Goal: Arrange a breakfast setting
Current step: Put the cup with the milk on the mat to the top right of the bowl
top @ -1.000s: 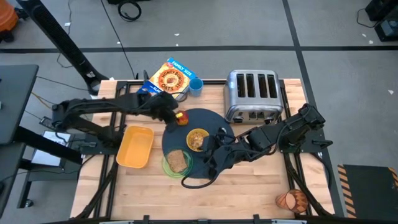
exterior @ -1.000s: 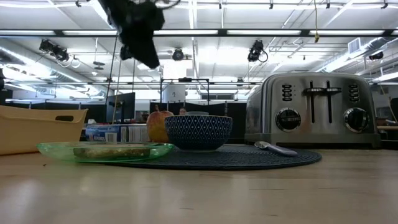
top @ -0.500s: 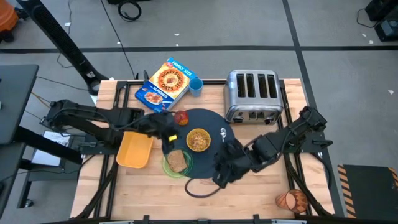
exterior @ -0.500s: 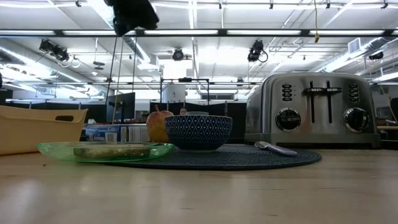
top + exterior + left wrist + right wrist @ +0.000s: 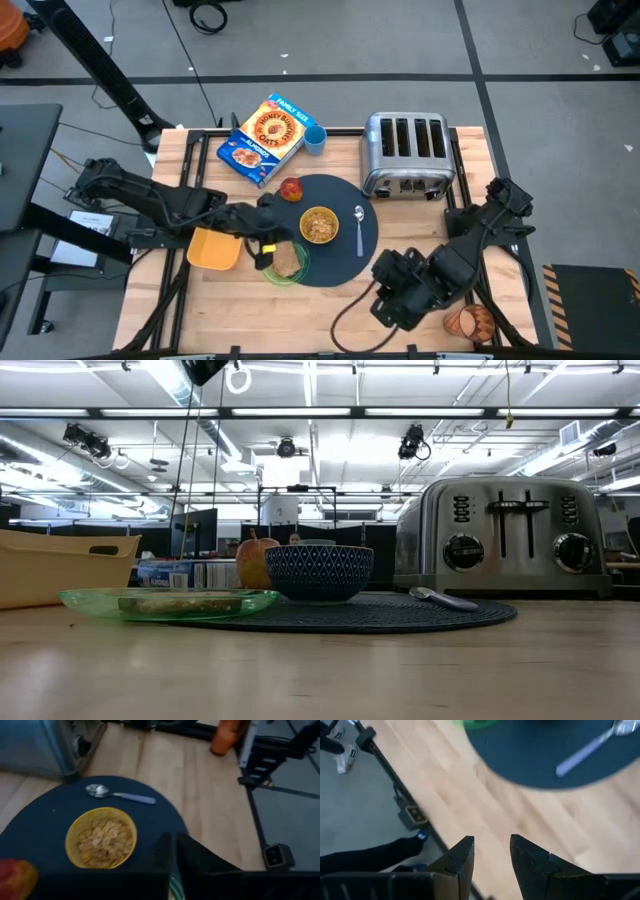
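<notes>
The dark blue-grey mat [image 5: 335, 262] lies mid-table. On it are the yellowish cereal bowl [image 5: 319, 225], the metal spoon [image 5: 360, 222] and the red apple [image 5: 291, 189]. The green plate [image 5: 297, 272] with the toast slice [image 5: 286, 260] overlaps the mat's near-left edge. The orange-brown cup [image 5: 470, 322] lies at the near right corner. My left gripper [image 5: 265, 243] is shut and empty, raised above the plate's left rim. My right gripper [image 5: 386, 302] is open and empty over bare wood between the mat and the cup.
A chrome toaster [image 5: 405, 155] stands at the far right. A cereal box [image 5: 265, 138] and a small blue cup [image 5: 316, 137] are at the far edge. A yellow tray [image 5: 213, 248] is left of the plate. Bare wood lies along the near edge.
My left gripper has gone from beside the apple toward the near edge and upward, and is now over the plate's left rim. My right gripper has drawn back from the mat's near edge toward the near right corner, toward the orange-brown cup. The setting's things have stayed put.
</notes>
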Action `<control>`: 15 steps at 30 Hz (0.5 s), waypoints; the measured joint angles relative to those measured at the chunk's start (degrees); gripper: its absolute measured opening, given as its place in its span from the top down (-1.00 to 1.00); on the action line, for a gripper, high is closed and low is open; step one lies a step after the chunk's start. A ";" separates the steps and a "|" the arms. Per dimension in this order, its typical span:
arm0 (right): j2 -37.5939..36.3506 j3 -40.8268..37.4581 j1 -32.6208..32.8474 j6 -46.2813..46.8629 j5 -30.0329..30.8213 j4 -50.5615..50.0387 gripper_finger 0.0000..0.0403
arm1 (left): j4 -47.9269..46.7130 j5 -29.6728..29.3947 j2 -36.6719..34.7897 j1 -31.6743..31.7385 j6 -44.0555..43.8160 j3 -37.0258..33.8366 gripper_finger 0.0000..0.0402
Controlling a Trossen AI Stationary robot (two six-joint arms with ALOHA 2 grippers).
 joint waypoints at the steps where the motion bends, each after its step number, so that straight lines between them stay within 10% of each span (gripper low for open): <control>1: -0.01 0.00 0.43 1.40 -0.91 -0.14 0.33 | 0.40 0.05 0.00 -0.51 0.24 0.00 0.90; 15: -0.02 4.22 13.12 26.48 -8.77 -1.89 0.37 | 3.93 -3.95 0.00 -10.30 -2.73 0.00 0.98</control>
